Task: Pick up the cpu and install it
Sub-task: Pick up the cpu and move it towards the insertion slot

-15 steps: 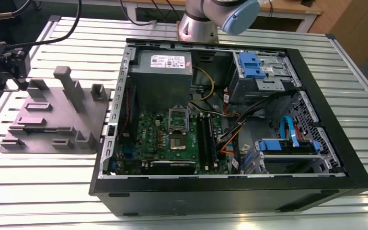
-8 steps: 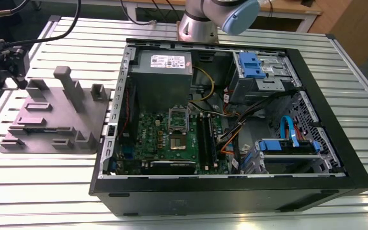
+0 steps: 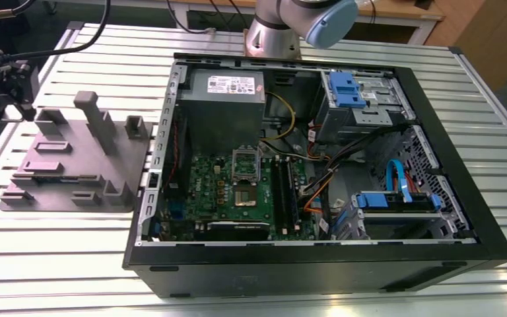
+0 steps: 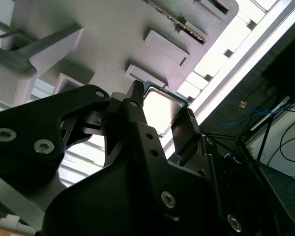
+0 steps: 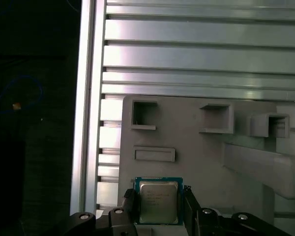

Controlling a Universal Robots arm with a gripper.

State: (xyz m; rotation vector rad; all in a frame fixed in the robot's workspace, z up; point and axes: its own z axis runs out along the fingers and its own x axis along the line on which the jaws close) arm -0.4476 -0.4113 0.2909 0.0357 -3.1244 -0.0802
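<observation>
From my station I watched the end effector [image 5: 159, 209] narrowed onto the cpu [image 5: 159, 200]. In both wrist views one black finger [image 5: 129, 206] pressed against each of two opposite edges. The chip's silvery top faced the first wrist camera, with a thin green rim showing around it. It hung well above the grey fixture plate [image 5: 196, 162], near a shallow rectangular recess and a few raised, open-topped pockets. The chip was held clear of the plate, not resting on it.

In the exterior view the plate lay on the slatted metal surface [image 3: 60, 251], at the exterior view's left of the open computer case [image 3: 324, 271]. The end effector was at the plate's far-left corner, well apart from the case. Inside the case the green motherboard [image 3: 222, 198] lay flat, with its silver socket frame [image 3: 245, 168] near the middle and a grey power supply box [image 3: 222, 92] beyond it. The arm's silver base [image 3: 276, 36] stood on the surface at the far side of the case.
</observation>
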